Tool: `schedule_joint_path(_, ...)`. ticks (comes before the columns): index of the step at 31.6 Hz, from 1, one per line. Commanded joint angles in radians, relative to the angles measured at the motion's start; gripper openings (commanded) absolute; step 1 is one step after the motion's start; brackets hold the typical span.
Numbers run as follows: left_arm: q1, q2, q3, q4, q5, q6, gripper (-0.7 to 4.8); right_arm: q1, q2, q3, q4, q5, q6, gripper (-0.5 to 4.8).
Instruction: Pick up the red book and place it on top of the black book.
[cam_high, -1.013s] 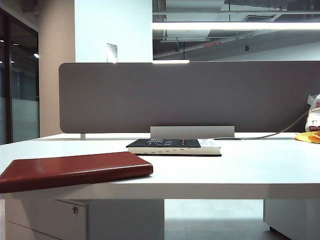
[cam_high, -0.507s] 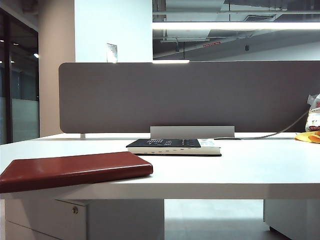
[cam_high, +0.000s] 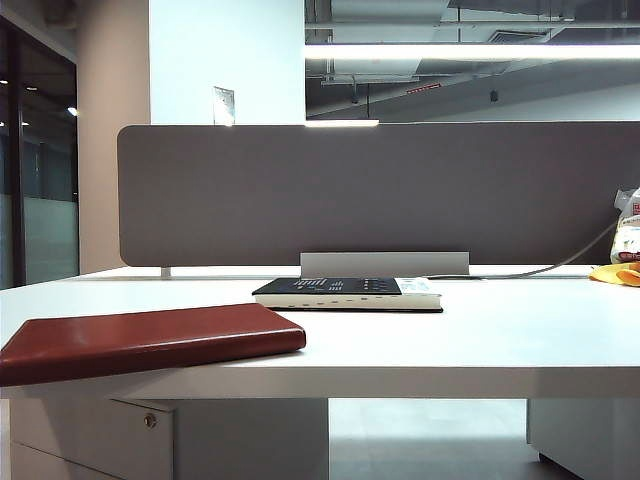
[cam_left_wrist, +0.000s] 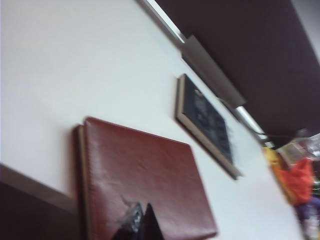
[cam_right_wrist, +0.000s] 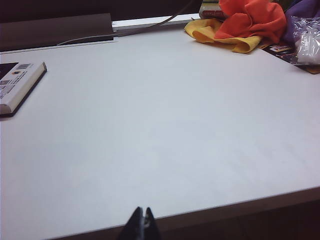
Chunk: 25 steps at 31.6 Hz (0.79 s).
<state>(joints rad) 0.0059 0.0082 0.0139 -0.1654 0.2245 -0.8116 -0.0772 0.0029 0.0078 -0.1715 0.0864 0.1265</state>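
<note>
1. Showing no arm at all, the exterior view is giving only the layout: the red book is lying flat at the near left edge of the counter, and the black book is lying flat farther back, near the middle, in front of the grey partition. The two books are lying apart.
2. Looking down at a tilt, the left wrist view is showing the left hand hovering short of the near end of the red book, fingertips clenched together and grasping nothing. The black book is lying beyond, toward the partition.
3. Looking across bare counter, the right wrist view is showing the right hand clenched and empty near the front edge, with one end of the black book off to the side and crumpled orange and yellow cloths at the back.
4. Judging from this, the approach is only beginning: the left hand is needing to release its fingers, descend, and take the red book's overhanging edge.
</note>
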Motion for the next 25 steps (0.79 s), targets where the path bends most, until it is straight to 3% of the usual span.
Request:
schedule_joint_path(1, -0.003, 0.001, -0.002, -0.004, 0.079, -0.151, -0.06, 0.001, 0.000, -0.003, 0.008, 0.000, 0.005, -0.01)
schedule_joint_path(6, -0.003, 0.000, -0.001, 0.003, 0.159, -0.128, -0.06, 0.001, 0.000, -0.003, 0.008, -0.001, 0.005, -0.01)
schedule_joint_path(14, -0.002, 0.000, 0.071, -0.006, 0.163, -0.024, -0.06, 0.001, 0.000, -0.003, 0.008, -0.003, 0.005, -0.01)
schedule_joint_path(25, -0.002, 0.031, 0.273, -0.196, 0.101, 0.240, -0.06, 0.001, 0.000, -0.003, 0.008, -0.003, 0.005, -0.01)
